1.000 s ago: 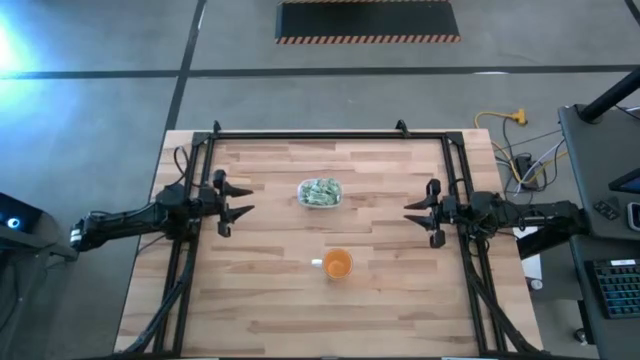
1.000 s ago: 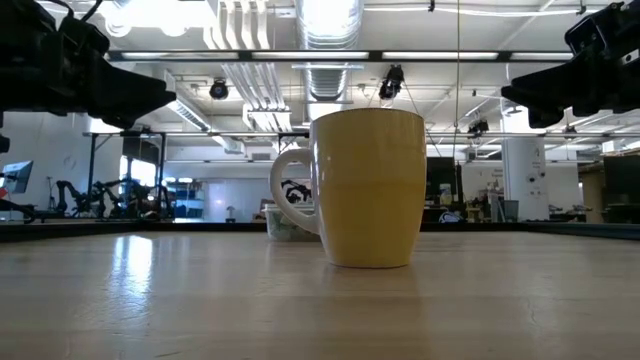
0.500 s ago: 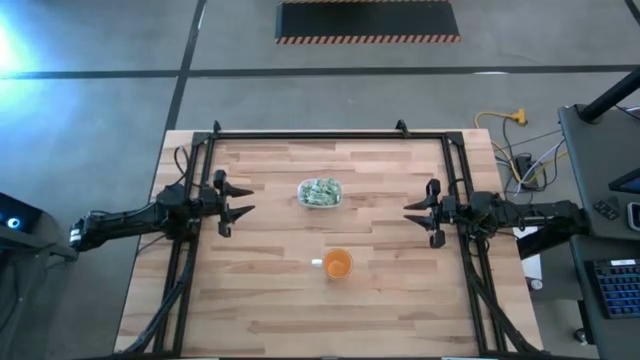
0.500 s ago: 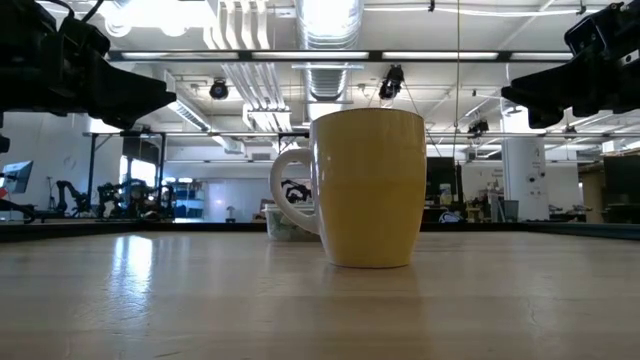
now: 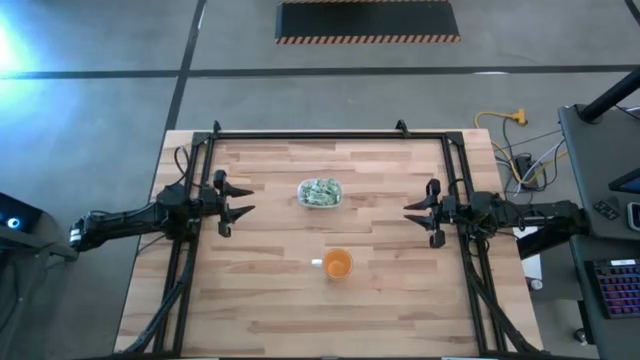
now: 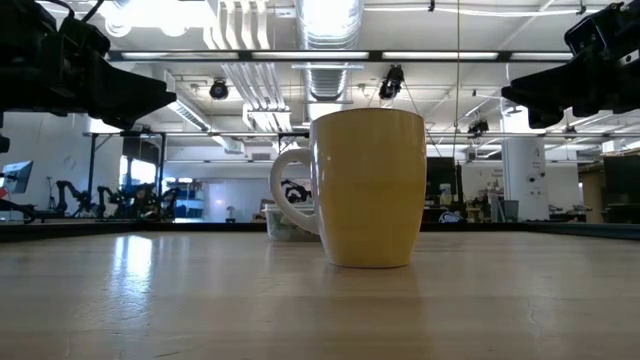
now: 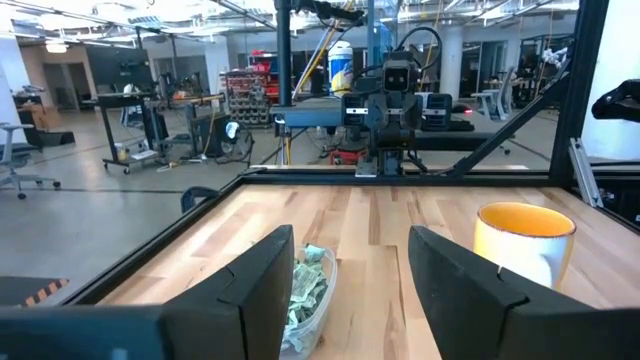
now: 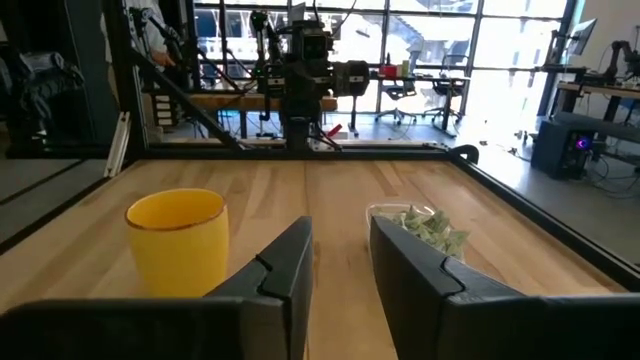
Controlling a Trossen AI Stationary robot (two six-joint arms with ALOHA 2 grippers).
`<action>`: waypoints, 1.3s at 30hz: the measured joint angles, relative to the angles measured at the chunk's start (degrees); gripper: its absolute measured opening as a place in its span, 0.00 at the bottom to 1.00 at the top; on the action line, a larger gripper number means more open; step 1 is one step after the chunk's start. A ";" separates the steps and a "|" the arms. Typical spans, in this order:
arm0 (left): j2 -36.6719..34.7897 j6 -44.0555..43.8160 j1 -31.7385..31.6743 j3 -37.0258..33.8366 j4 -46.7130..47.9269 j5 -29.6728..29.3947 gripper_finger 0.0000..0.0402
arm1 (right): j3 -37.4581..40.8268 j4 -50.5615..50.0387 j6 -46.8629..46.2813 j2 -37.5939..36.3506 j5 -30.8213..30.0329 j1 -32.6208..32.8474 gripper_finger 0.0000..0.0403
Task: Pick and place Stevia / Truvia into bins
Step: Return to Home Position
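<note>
Wide-open robotics lab here: bare concrete floor [image 5: 100,110], a hazard-striped mat [image 5: 367,20], exposed ducts [image 6: 330,25] and strip lights overhead, more robot arms [image 6: 80,195] lined up across the hall, office chairs [image 7: 15,160], a keyboard [image 5: 615,285] beside the black-framed wooden table [image 5: 330,310].

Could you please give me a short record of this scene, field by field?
table: wood, with a black frame around it
tub: clear, upright, near the table's middle
packets: pale green and white, piled inside the tub
cup: yellow, upright, apart from the tub
left gripper: at the table's left side, jaws open, holding nothing
right gripper: at the table's right side, jaws open, holding nothing
</note>
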State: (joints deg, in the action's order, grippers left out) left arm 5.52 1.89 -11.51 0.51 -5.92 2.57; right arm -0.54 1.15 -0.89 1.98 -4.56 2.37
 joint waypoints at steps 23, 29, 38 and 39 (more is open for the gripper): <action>0.07 0.02 0.00 0.00 0.01 0.00 0.45 | 0.00 0.00 0.00 0.00 -0.03 -0.01 0.23; 0.07 0.00 0.01 0.00 0.01 0.00 0.45 | 0.00 0.00 0.00 0.00 -0.03 -0.01 0.21; 0.07 0.00 0.01 0.00 0.00 0.00 0.45 | 0.00 0.00 0.00 0.00 -0.04 -0.01 0.20; 0.07 0.01 0.00 0.00 -0.01 0.00 0.45 | 0.00 -0.02 0.00 0.00 -0.03 -0.02 0.20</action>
State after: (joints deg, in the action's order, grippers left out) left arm 5.58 1.91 -11.51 0.51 -5.93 2.57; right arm -0.54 1.13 -0.89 1.98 -4.59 2.35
